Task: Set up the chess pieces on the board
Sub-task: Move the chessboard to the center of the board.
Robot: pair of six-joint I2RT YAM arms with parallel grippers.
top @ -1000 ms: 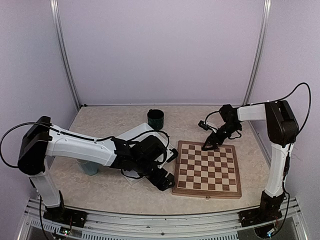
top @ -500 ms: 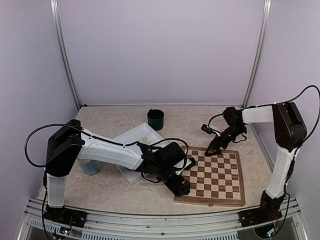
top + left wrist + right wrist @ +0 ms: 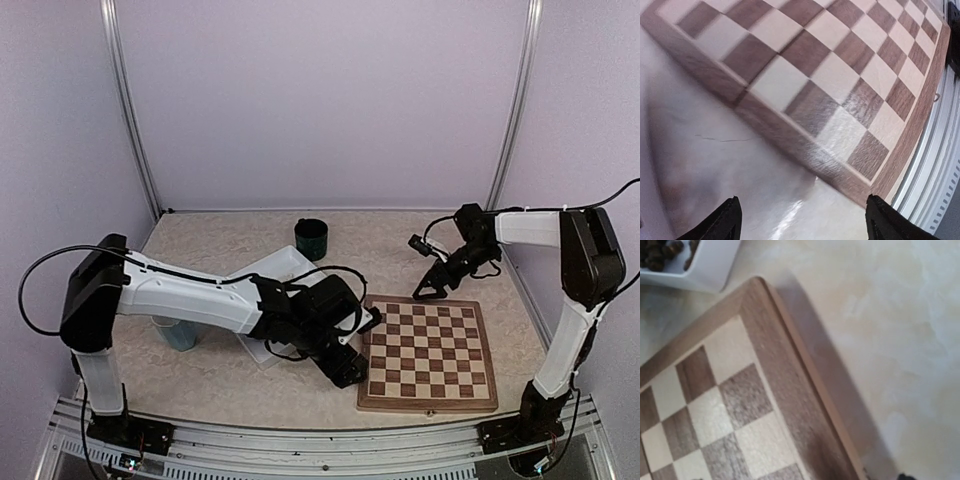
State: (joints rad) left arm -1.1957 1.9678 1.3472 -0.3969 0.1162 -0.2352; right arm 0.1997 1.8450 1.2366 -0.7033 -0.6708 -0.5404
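The board [image 3: 428, 352] lies flat at the right front of the table with no pieces on it. It also shows in the left wrist view [image 3: 840, 75] and the right wrist view [image 3: 715, 405]. My left gripper [image 3: 350, 372] is low at the board's near left corner. In its wrist view the left gripper [image 3: 807, 220] is open and empty over bare table. My right gripper [image 3: 428, 290] hovers at the middle of the board's far edge, and its fingers barely show. Dark chess pieces [image 3: 660, 252] lie in the white tray [image 3: 705, 270]. The pale pieces are hidden.
The white tray [image 3: 262, 270] sits left of the board, partly under my left arm. A dark green cup [image 3: 311, 238] stands at the back. A bluish object [image 3: 178, 335] stands at the left. The metal rail runs close along the board's near edge.
The board has slid right and toward the near edge. My left gripper stayed by its left near corner. My right gripper has moved right and back, off the far border.
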